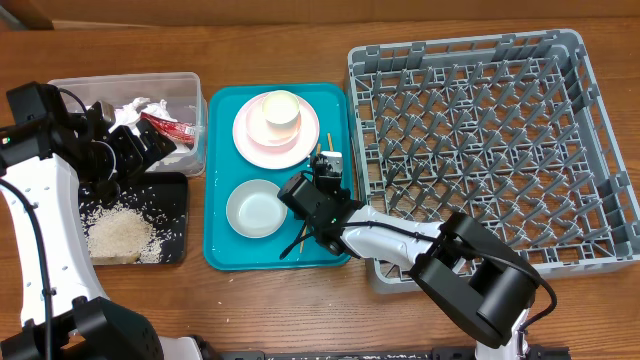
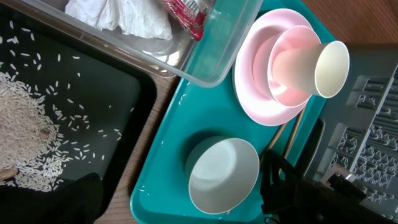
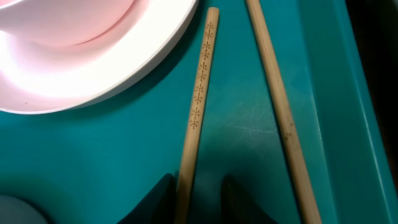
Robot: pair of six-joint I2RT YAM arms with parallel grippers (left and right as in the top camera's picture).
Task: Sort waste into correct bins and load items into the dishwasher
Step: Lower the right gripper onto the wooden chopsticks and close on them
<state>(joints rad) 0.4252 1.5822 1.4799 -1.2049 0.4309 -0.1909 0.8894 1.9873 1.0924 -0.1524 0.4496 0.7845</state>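
Left of the teal tray (image 1: 218, 250), your left gripper (image 1: 160, 150) hangs with its fingers wide apart and nothing in them. It is over the place where the clear tub (image 1: 195, 85) and the black tray (image 1: 176, 195) meet. Both sit on the table (image 1: 300, 40) just left of the teal tray, the tub by its back corner and the black tray by its front corner. White napkins (image 1: 130, 112) and a red packet (image 1: 168, 125) lie in the tub. Rice (image 1: 120, 232) lies on the black tray.

The back of the teal tray holds the pink plate (image 1: 250, 140). The pink bowl (image 1: 268, 127) is on the plate and the white cup (image 1: 282, 104) is in the bowl. The grey bowl (image 1: 256, 208) is at the tray's front left. Two chopsticks lie along its right side, the flowered chopstick (image 3: 199, 93) and the plain chopstick (image 3: 280, 106), side by side and apart.

Your right gripper (image 3: 200, 190) is low over that right side. Its fingers (image 3: 242, 205) are a little apart, one on each side of the flowered chopstick, with a gap showing, so they are not squeezing it.

The dish rack (image 1: 480, 140) stands just right of the teal tray.
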